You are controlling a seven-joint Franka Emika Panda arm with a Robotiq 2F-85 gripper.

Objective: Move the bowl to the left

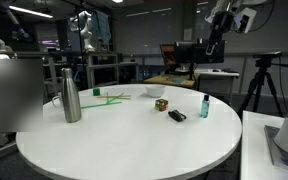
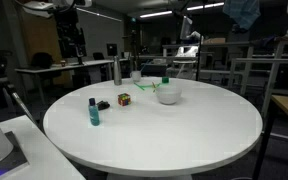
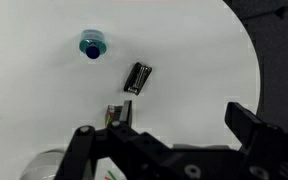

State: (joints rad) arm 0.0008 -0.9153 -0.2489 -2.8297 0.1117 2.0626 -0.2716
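The bowl is small, shallow and white, and it stands on the round white table toward the far side. It also shows in an exterior view as a pale grey dish. In the wrist view only its rim shows, at the bottom left. My gripper is open and empty. It hangs high above the table and looks straight down, touching nothing. The arm shows at the top of an exterior view.
A multicoloured cube sits beside the bowl. A small black object and a teal bottle lie further out. A tall steel bottle and green sticks are nearby. The table edge curves at the right.
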